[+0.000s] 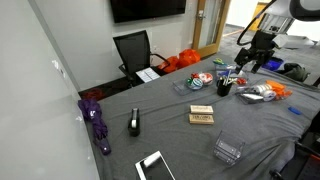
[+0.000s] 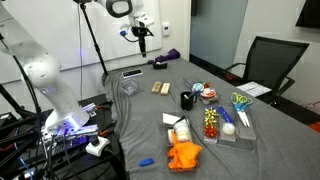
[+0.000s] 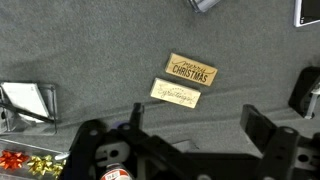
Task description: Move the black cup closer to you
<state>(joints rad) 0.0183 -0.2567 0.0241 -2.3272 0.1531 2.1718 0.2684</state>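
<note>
With its 2 jaws spread wide, the gripper (image 1: 257, 50) hangs above the tabletop (image 1: 180, 135); best descend around the black cup (image 2: 188, 99) near the tabletop's middle, clamp its wall low, then drag it gently.

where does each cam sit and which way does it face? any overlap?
Exterior view: off a table corner, looking across the grey table toward the office chair; gripper at upper right.
Exterior view: off the cluttered end, looking back along the table; white arm at left.
Wrist view: straight down on the wooden signs; open gripper at bottom.
Shared: both exterior views show the black cup, wooden signs, office chair.
</note>
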